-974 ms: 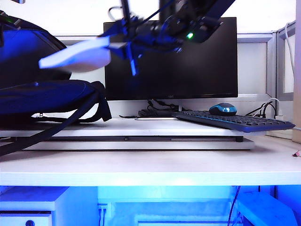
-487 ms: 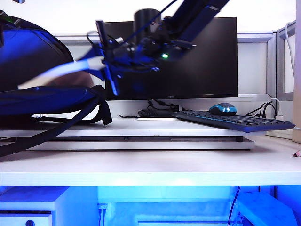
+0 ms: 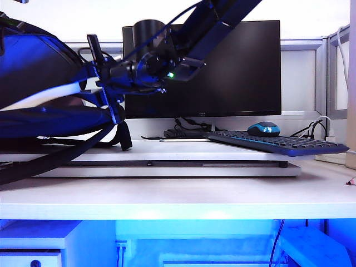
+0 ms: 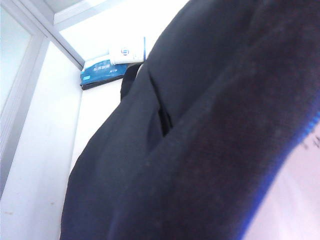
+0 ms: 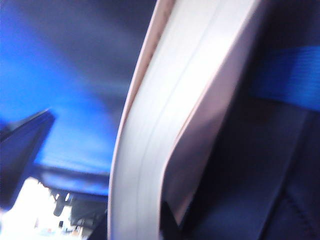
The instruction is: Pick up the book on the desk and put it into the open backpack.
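The black backpack (image 3: 55, 119) with blue lining lies open at the left of the desk (image 3: 178, 197), its upper flap (image 3: 33, 61) raised. My right gripper (image 3: 103, 82) has reached across from the upper right and is shut on the end of the book (image 3: 50, 93), a pale strip slanting down into the backpack's mouth. In the right wrist view the book's white page edges (image 5: 165, 125) run ahead between the blue lining (image 5: 65, 100) and dark fabric. Black backpack fabric (image 4: 190, 125) fills the left wrist view, with the book's pale cover (image 4: 295, 200) past the blue trim. My left gripper's fingers are hidden.
A white riser (image 3: 167, 167) on the desk carries the backpack, a black monitor (image 3: 222, 72), a dark keyboard (image 3: 278, 143) and a blue mouse (image 3: 263, 129). A backpack strap (image 3: 33, 164) trails over the riser's front edge.
My right arm has swung left and lower with the book, whose far end has gone from the open air into the backpack's mouth. The backpack's lower panel has been pushed down a little; the left arm stays put.
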Action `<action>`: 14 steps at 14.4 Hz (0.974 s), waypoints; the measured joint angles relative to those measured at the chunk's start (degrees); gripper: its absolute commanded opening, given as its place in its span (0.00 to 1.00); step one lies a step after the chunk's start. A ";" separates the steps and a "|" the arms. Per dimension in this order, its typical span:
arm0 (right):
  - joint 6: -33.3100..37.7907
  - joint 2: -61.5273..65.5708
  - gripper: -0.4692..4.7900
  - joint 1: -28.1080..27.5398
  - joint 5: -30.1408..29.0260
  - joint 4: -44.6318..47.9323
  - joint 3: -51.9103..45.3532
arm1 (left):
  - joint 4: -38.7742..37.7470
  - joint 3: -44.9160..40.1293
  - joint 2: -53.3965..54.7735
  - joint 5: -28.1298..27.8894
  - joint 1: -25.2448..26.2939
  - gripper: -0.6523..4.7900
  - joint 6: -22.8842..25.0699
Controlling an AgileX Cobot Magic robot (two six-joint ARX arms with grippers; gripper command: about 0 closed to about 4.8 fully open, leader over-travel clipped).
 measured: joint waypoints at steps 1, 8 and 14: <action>-0.02 0.35 0.08 0.00 0.55 0.15 0.04 | -0.07 0.00 0.00 0.13 0.00 0.11 -0.02; 0.26 0.39 0.88 0.02 2.27 1.97 0.22 | -0.07 -0.02 -0.02 0.15 0.00 0.11 -0.02; 0.87 0.31 0.92 -0.74 -0.44 3.02 2.25 | -0.42 -0.02 -0.37 0.37 -0.07 0.11 -0.04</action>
